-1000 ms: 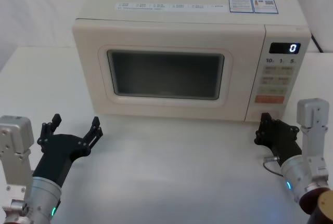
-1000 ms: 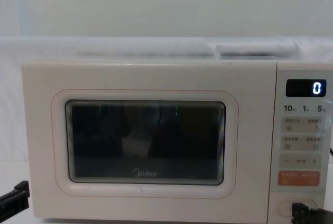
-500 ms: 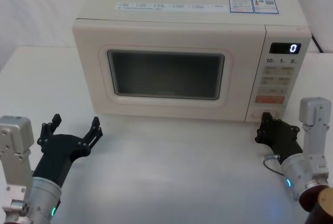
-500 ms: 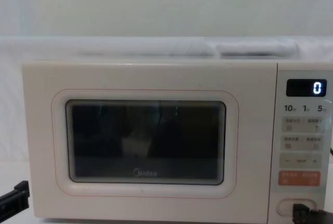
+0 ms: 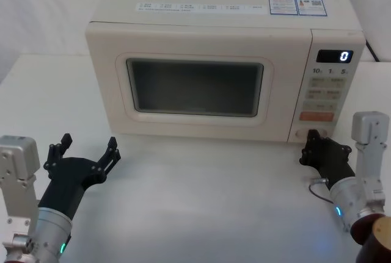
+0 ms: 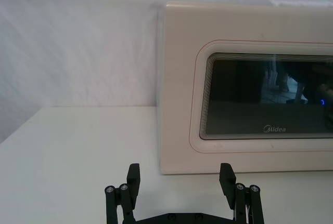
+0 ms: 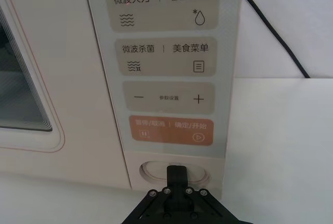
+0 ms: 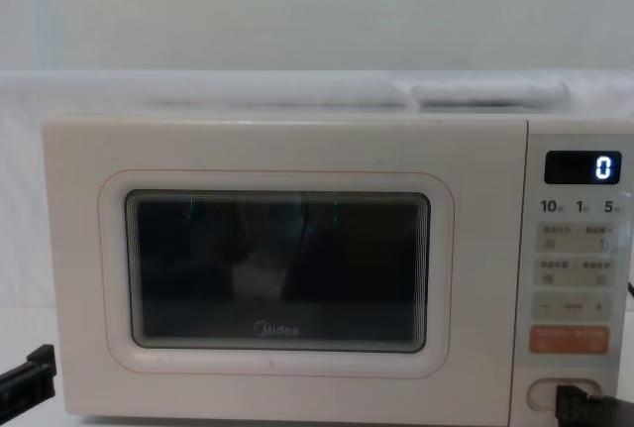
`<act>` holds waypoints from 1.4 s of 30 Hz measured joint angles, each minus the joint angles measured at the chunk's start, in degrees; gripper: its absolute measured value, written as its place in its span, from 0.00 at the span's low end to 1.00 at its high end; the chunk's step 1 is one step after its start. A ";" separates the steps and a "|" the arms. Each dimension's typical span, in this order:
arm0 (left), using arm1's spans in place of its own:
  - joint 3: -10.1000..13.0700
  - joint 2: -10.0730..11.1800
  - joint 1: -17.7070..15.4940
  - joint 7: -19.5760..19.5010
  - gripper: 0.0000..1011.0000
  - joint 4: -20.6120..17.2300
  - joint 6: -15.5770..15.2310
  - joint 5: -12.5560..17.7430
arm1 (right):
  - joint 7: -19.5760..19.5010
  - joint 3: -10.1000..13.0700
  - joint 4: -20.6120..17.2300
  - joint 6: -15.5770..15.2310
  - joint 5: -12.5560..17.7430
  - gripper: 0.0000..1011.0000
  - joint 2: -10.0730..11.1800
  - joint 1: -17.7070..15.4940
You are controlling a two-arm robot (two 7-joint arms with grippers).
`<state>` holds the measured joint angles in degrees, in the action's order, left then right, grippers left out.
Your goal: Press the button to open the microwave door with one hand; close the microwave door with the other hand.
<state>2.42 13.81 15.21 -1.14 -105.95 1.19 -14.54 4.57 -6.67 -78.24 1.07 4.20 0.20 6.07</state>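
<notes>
Right gripper (image 7: 177, 174) sitting with fingers pinched together, tip at button (image 7: 156, 171) (low on control panel), forming single poker for pressing. Left gripper (image 5: 84, 153) waiting spread wide near microwave door (image 5: 194, 86), shut.

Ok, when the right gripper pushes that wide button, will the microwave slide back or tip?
Probably neither. The microwave is broad, boxy and sits flat on the table, so it looks heavy. The button is low on the front, so tipping seems unlikely. The right gripper, jaws shut, meets it squarely.
</notes>
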 joint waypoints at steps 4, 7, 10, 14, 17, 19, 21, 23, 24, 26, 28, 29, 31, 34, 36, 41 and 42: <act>0.00 0.00 0.00 0.00 0.99 0.00 0.00 0.00 | -0.07 -0.11 0.79 0.30 0.01 0.00 -0.15 0.59; 0.00 0.00 0.00 0.00 0.99 0.00 0.00 0.00 | -0.12 -0.22 1.22 0.44 -0.02 0.00 -0.21 0.92; 0.00 0.00 0.00 0.00 0.99 0.00 0.00 0.00 | -0.28 -0.27 1.86 0.58 -0.09 0.00 -0.40 1.44; 0.00 0.00 0.00 0.00 0.99 0.00 0.00 0.00 | -0.33 -0.30 2.20 0.73 -0.10 0.00 -0.55 1.73; 0.00 0.00 0.00 0.00 0.99 0.00 0.00 0.00 | -0.40 -0.34 2.34 0.88 -0.11 0.00 -0.67 1.94; 0.00 0.00 0.00 0.00 0.99 0.00 0.00 0.00 | -0.45 -0.35 2.37 0.91 -0.12 0.00 -0.71 1.98; 0.00 0.00 0.00 0.00 0.99 0.00 0.00 0.00 | -0.52 -0.35 2.40 0.91 -0.14 0.00 -0.76 2.03; 0.00 0.00 0.00 0.00 0.99 0.00 0.00 0.00 | -0.52 -0.35 2.40 0.93 -0.14 0.00 -0.76 2.03; 0.00 0.00 0.00 0.00 0.99 0.00 0.00 0.00 | -0.52 -0.35 2.39 0.93 -0.14 0.00 -0.76 2.04; 0.00 0.00 0.00 0.00 0.99 0.00 0.00 0.00 | -0.51 -0.35 2.29 0.93 -0.14 0.00 -0.73 1.98; 0.00 0.00 0.00 0.00 0.99 0.00 0.00 0.00 | -0.48 -0.35 2.10 0.92 -0.14 0.00 -0.70 1.86; 0.00 0.00 0.00 0.00 0.99 0.00 0.00 0.00 | -0.44 -0.36 1.95 0.91 -0.15 0.00 -0.68 1.77; 0.00 0.00 0.00 0.00 0.99 0.00 0.00 0.00 | -0.33 -0.37 1.46 0.87 -0.14 0.00 -0.59 1.43; 0.00 0.00 0.00 0.00 0.99 0.00 0.00 0.00 | -0.31 -0.43 0.78 0.78 -0.15 0.00 -0.49 0.80; 0.00 0.00 0.00 0.00 0.99 0.00 0.00 0.00 | -0.28 -0.51 -0.01 0.66 -0.25 0.00 -0.32 0.14; 0.00 0.00 0.00 0.00 0.99 0.00 0.00 0.00 | -0.03 -0.64 -2.32 0.28 -0.34 0.00 0.18 -1.66; 0.00 0.00 0.00 0.02 0.99 0.00 0.00 0.00 | 0.04 -0.64 -3.01 0.17 -0.35 0.00 0.34 -2.15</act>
<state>2.42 13.80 15.21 -1.12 -105.95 1.19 -14.54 4.61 -7.32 -81.25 1.24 3.85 0.54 3.92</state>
